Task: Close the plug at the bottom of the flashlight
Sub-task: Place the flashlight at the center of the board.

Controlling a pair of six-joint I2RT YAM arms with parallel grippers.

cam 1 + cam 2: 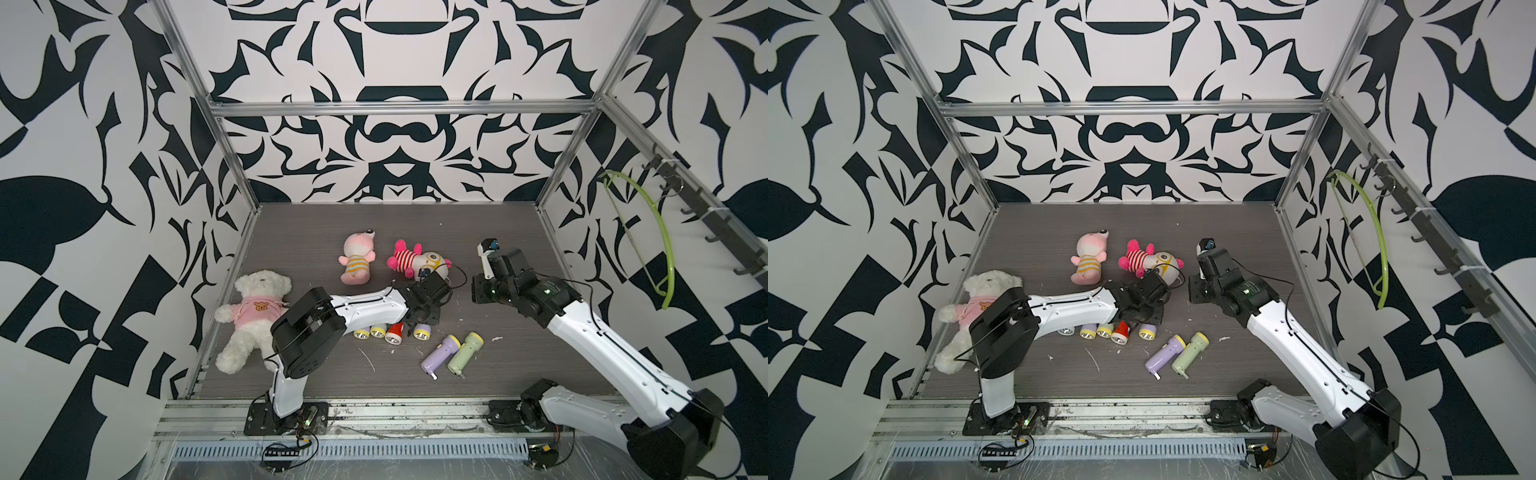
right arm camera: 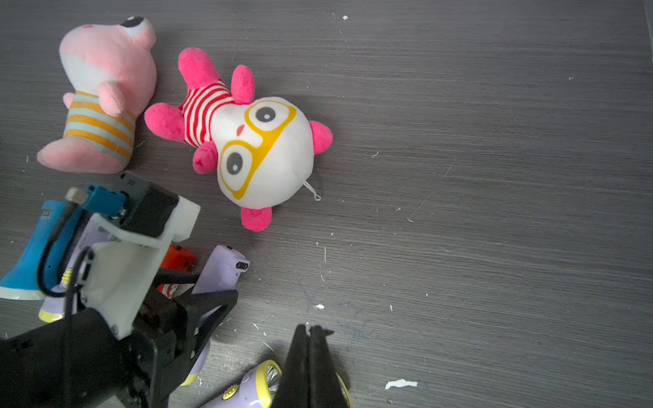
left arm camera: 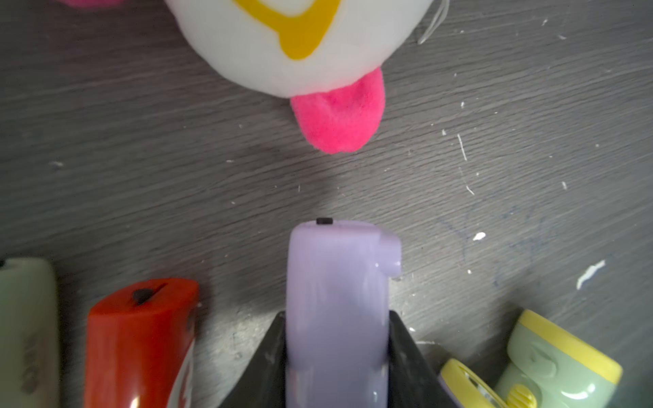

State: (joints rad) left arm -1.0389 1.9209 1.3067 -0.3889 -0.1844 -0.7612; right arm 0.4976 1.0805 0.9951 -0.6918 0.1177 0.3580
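Left end effector (image 3: 336,314) clamped on both sides of the lilac flashlight (image 3: 335,268), flashlight among others on the worktop (image 3: 494,159), just beside a red flashlight (image 3: 141,339), tail end pointing toward a white-and-pink plush toy (image 3: 282,53), right end effector (image 2: 312,330) closed, empty, nearby.

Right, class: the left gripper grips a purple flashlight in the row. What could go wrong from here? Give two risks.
1. The left gripper pinches the glossy purple flashlight mid-body, tail jutting free; a push on the plug might pivot or slip it.
2. The red flashlight lies close alongside, and the glasses-wearing plush's pink ear sits just beyond the tail; the shut right gripper could bump either.
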